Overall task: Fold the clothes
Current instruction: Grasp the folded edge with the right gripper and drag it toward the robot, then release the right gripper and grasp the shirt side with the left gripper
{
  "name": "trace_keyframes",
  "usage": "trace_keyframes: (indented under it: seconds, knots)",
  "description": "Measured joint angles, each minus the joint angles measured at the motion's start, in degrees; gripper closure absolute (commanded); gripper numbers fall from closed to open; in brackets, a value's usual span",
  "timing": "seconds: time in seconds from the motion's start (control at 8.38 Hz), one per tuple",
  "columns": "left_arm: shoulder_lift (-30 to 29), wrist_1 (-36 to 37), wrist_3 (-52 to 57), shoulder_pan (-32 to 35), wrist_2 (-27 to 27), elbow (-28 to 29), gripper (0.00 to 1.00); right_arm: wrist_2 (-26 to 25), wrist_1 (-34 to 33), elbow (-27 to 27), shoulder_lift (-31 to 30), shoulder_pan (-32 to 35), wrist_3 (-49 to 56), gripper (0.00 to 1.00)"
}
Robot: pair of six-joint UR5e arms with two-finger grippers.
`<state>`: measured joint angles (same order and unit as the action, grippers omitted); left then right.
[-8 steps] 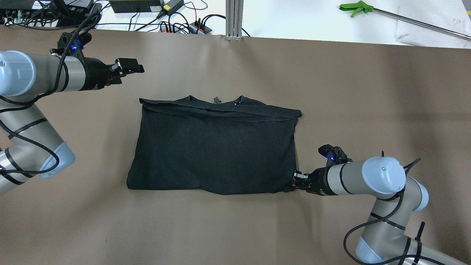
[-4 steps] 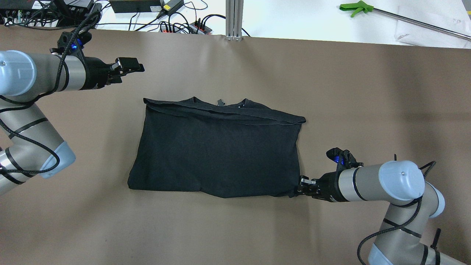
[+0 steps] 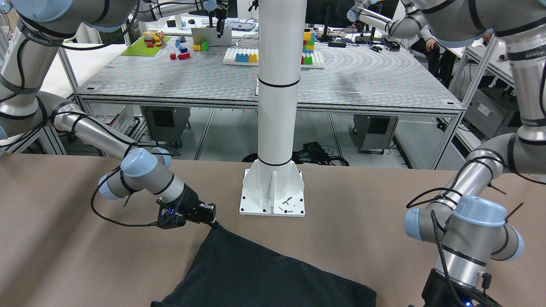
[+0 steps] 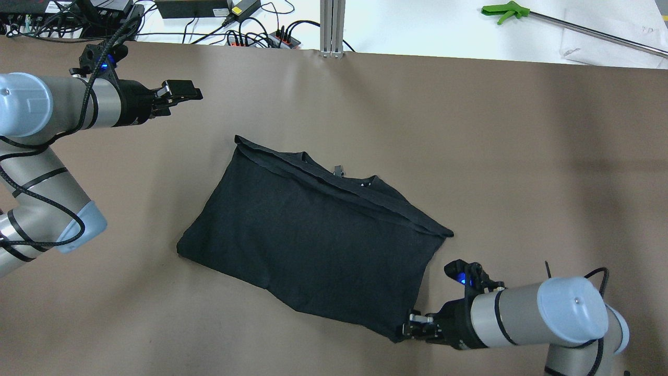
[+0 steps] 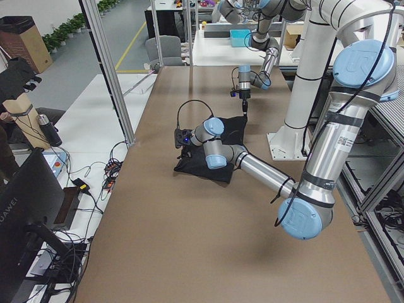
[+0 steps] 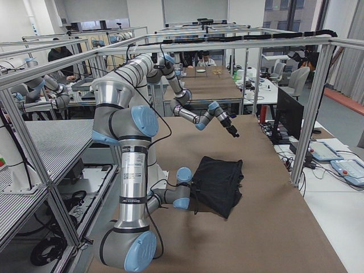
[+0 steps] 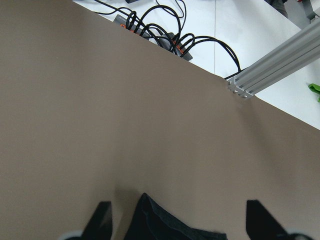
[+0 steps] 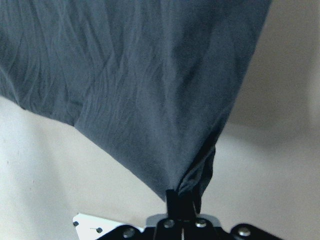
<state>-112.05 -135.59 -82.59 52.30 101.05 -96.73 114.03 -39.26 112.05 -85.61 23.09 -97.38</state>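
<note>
One corner of the clothes (image 4: 313, 245) is clamped in our right gripper (image 4: 407, 330), whose pull now leaves them skewed, needing squaring; our left gripper (image 4: 192, 94) gapes

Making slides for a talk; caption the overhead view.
Right pincer grips a corner of the black garment on the table; left pincer hovers open, apart.
</note>
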Motion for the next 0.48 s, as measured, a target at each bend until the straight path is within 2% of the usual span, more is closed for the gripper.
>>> trace_keyframes:
  seconds: [0.12, 0.24, 0.36, 0.48]
  knots:
    - [0.0, 0.0, 0.4, 0.0, 0.0, 0.1, 0.06, 0.0, 0.0, 1.4, -0.1, -3.2, -0.3, 1.00]
    - [0.1, 0.0, 0.8, 0.0, 0.0, 0.1, 0.06, 0.0, 0.0, 2.6, -0.2, -5.2, -0.4, 0.36]
    - [0.1, 0.0, 1.2, 0.0, 0.0, 0.2, 0.06, 0.0, 0.0, 3.4, -0.3, -6.2, -0.5, 0.06]
    - [0.2, 0.0, 1.3, 0.1, 0.0, 0.2, 0.06, -0.1, 0.0, 3.7, -0.4, -6.4, -0.5, 0.06]
